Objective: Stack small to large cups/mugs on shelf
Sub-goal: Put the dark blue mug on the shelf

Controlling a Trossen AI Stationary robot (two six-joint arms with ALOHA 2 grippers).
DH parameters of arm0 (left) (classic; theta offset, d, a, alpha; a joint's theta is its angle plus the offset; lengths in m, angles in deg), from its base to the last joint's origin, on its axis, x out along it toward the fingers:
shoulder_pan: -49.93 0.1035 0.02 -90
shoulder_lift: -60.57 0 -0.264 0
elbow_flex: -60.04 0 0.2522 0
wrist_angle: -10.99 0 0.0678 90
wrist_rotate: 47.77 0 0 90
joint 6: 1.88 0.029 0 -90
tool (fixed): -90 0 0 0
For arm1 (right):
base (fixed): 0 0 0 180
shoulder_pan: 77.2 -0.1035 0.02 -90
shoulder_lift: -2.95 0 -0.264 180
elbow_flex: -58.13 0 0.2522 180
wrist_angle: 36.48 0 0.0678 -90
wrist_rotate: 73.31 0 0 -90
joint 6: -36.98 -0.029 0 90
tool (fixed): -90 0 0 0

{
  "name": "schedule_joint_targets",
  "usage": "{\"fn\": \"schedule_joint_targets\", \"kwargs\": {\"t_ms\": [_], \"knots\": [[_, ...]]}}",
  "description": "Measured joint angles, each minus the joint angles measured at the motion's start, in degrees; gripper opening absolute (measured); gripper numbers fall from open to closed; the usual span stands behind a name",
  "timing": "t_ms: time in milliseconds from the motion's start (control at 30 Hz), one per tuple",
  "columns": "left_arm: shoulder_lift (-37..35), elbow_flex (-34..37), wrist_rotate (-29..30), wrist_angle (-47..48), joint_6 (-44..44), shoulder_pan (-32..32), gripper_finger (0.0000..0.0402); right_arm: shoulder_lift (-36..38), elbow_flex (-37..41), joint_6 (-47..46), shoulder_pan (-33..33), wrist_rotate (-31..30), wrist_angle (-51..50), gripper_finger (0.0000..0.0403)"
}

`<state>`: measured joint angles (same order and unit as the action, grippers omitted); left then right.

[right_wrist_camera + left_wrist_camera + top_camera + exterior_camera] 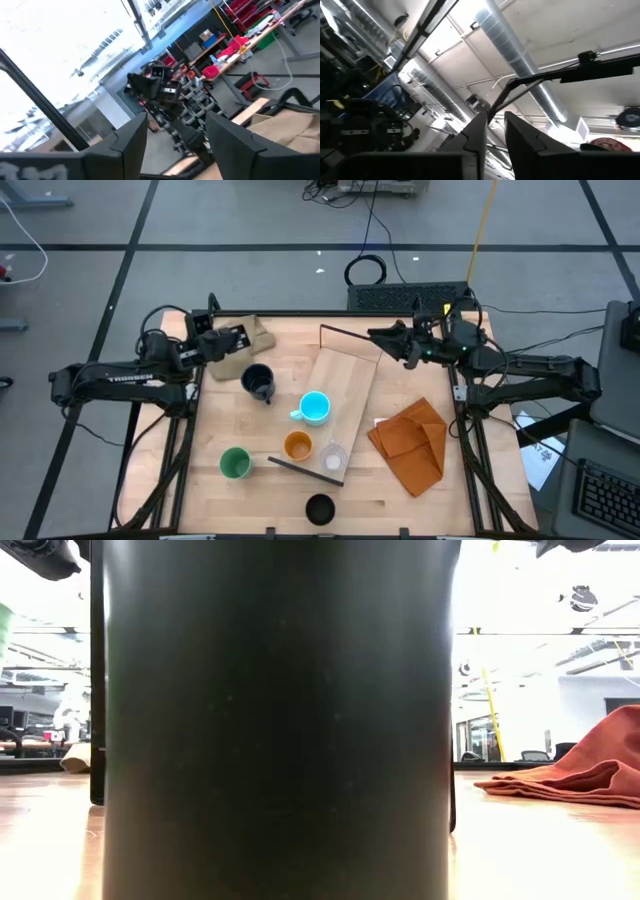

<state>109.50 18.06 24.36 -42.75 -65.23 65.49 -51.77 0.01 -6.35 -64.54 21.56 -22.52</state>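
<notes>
The light-wood shelf board [345,385] lies slanted in the table's middle, with a dark strip at each short end. The light-blue mug [315,407] stands on it, and the clear cup [333,457] stands at its near end. The orange cup [298,446] stands by the board's near left edge. The dark navy mug [259,382], the green cup [236,463] and the black cup [320,509] stand on the table. The black cup fills the low view [275,720]. My left gripper [240,338] hovers at the far left with its fingers a narrow gap apart [495,137], empty. My right gripper [385,337] hovers at the far right, open [175,135], empty.
A tan cloth [257,337] lies at the far left under my left gripper. An orange cloth [410,442] lies crumpled at the right, and it also shows in the low view [580,775]. Bare table shows at the near left and near right corners.
</notes>
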Motion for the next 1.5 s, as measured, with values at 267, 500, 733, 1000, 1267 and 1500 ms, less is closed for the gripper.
{"fn": "schedule_joint_targets", "kwargs": {"t_ms": [267, 500, 733, 1000, 1267, 1500], "knots": [[0.1, -5.16, 0.77, 4.18, 0.67, -6.7, 0.0087, 0.07, 0.0, -2.24, -2.42, 5.35, 0.87, 0.0188], [0.13, -15.88, 5.36, 25.49, 8.21, -13.04, 0.0088, 0.02, 0.0, -1.75, -4.92, 5.72, 2.95, 0.0188], [0.5, -28.49, 11.69, 50.05, 16.05, -17.08, 0.0088, 0.48, 0.0, -2.41, -7.9, 7.63, 3.77, 0.0187], [1.03, -41.48, 21.18, 71.14, 21.98, -21.38, 0.0088, 2.84, 0.0, -1.43, -9.79, 7.33, 5.06, 0.0187], [5.85, -54.6, 31.88, 98.62, 22.44, -25.16, 0.0088, 4.83, 0.0, -0.57, -9.79, 7.26, 0.14, 0.0187], [11.07, -57.17, 35.01, 123.59, 14.54, -25.0, 0.0088, 4.81, 0.0, -0.92, -9.79, 7.28, -1.84, 0.0187]]}}
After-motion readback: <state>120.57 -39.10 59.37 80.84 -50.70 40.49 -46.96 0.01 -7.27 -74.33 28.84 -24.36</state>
